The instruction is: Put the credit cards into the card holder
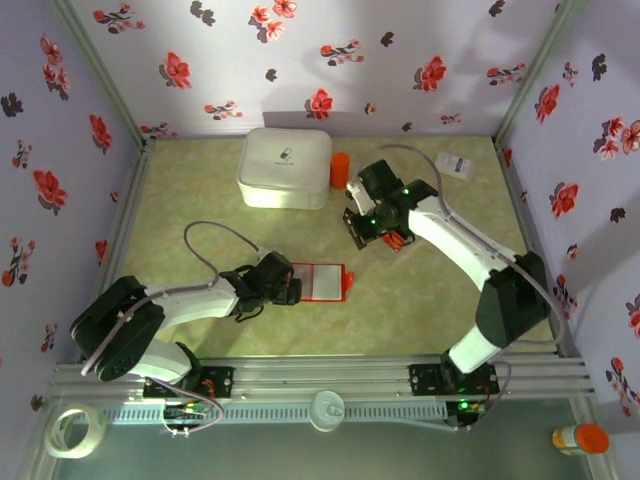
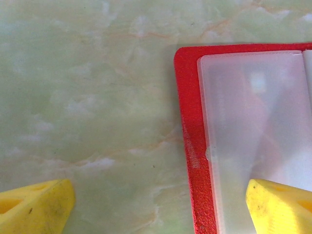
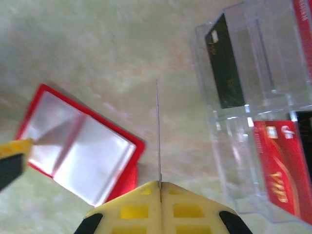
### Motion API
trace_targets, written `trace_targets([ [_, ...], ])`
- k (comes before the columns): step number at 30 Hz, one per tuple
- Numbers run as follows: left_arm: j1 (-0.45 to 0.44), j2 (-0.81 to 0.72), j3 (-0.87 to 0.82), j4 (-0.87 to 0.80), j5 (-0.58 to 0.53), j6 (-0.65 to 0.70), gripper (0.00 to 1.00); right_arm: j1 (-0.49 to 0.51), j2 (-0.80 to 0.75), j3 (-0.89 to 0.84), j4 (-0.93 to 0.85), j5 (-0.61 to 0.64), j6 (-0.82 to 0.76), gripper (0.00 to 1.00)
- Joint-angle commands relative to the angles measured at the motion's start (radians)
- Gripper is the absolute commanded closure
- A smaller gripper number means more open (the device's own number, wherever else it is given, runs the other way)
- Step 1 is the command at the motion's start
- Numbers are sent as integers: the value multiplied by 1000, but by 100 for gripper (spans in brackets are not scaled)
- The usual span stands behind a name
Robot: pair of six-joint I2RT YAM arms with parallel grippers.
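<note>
Red card holder (image 1: pixel 322 282), green marbled table (image 1: pixel 400 320)

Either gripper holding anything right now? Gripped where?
Right gripper is shut on a thin card, seen edge-on, pinched by its near end. Left gripper is open and holds nothing.

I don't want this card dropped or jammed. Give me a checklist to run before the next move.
1. The card pinched in the shut right tool: ok.
2. The card holder lying open, sleeves up: ok.
3. The left tool open at the holder's edge: ok.
4. The left tool pressing the holder down: cannot tell.
5. The card clear of the clear rack: ok.
6. The card over a sleeve opening: not ok, it is off to one side.
</note>
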Motion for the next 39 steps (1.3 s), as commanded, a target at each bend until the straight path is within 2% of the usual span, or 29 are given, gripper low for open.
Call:
trace_targets([
  [1,5,39,-23,-99,-41,-38,7,5,-87,-148,245,-134,266,100],
  [5,4,42,-18,-133,-65,-56,7,11,-177,-362,566,-226,499,100],
  [8,4,42,-12,-162,-83,-67,7,27,-207,-488,749,-237,626,100],
  [18,4,36,-7,-222,-109,-100,7,155,-198,-796,1211,-89,848,100],
  [24,4,28,-14,-235,-112,-112,7,191,-133,-856,1354,-59,883,100],
  [39,-2,22,-30,-231,-112,-121,8,219,13,-872,1484,-54,902,100],
])
